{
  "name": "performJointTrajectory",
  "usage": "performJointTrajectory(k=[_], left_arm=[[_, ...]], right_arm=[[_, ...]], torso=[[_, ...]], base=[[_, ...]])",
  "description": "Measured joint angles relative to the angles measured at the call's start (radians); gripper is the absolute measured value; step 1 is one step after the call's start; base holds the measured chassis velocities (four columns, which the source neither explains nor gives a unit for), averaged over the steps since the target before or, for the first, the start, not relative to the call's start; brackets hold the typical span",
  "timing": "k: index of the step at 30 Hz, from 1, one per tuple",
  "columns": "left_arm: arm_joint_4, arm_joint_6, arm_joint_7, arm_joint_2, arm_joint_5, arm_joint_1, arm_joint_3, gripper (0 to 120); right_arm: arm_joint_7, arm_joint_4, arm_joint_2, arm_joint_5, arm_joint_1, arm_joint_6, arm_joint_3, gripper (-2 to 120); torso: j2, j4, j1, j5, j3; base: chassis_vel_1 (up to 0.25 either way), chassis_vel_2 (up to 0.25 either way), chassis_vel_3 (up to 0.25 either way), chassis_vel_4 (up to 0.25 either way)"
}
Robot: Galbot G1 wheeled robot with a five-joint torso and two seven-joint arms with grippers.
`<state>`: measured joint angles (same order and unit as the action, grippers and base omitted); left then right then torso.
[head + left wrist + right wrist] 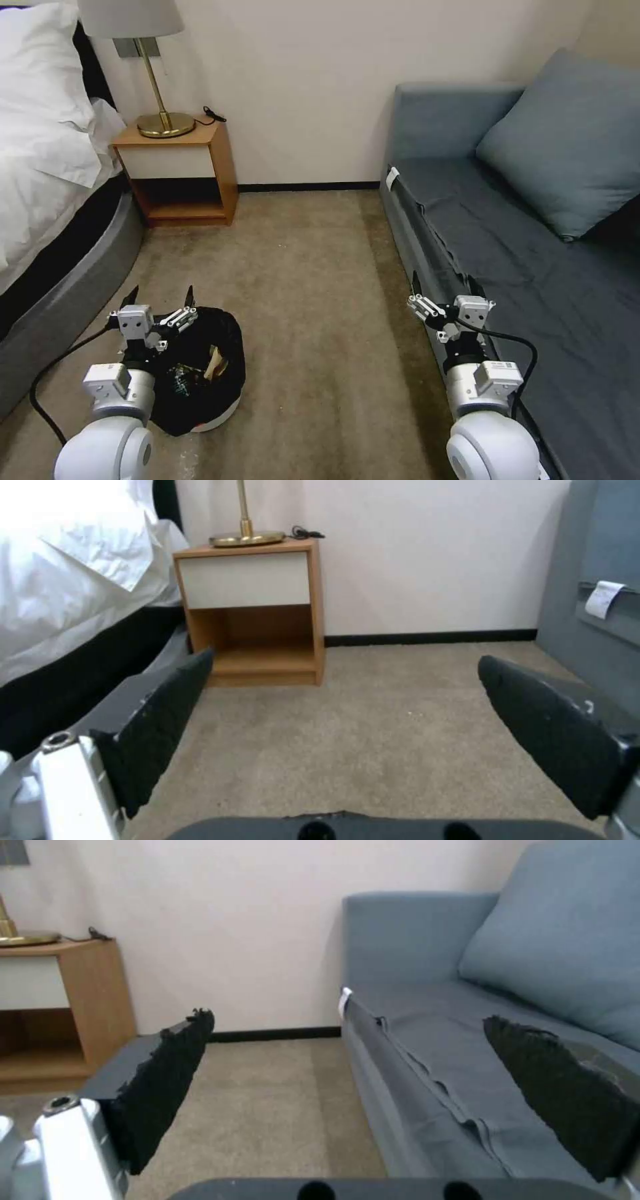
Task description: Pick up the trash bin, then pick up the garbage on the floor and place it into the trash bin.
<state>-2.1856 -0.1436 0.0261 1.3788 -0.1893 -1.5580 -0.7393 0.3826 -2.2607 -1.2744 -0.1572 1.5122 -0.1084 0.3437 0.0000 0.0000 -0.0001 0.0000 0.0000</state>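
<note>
Carpet floor between bed and sofa, trash bin holding garbage, left tool released above it, right tool released, idle by sofa edge

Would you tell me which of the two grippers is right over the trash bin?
The left gripper, open above the far rim of the trash bin. The right gripper, also open, hangs by the sofa edge.

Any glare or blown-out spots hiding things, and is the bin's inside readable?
Left wrist view: the white bedding is overexposed, folds washed out. Head view: even light; the trash bin has a dark interior, contents murky beside the left gripper. Right wrist view: no glare, sofa evenly lit.
</note>
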Motion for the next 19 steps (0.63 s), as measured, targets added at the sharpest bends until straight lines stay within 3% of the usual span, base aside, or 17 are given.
performJointTrajectory(k=[19], left_arm=[[-0.002, -0.001, 0.002, 0.001, -0.002, 0.0, 0.001, 100]], right_arm=[[0.001, 0.0, 0.002, 0.001, 0.001, -0.004, 0.002, 100]], torso=[[0.0, 0.0, 0.0, 0.0, 0.0]], base=[[0.0, 0.0, 0.0, 0.0]])
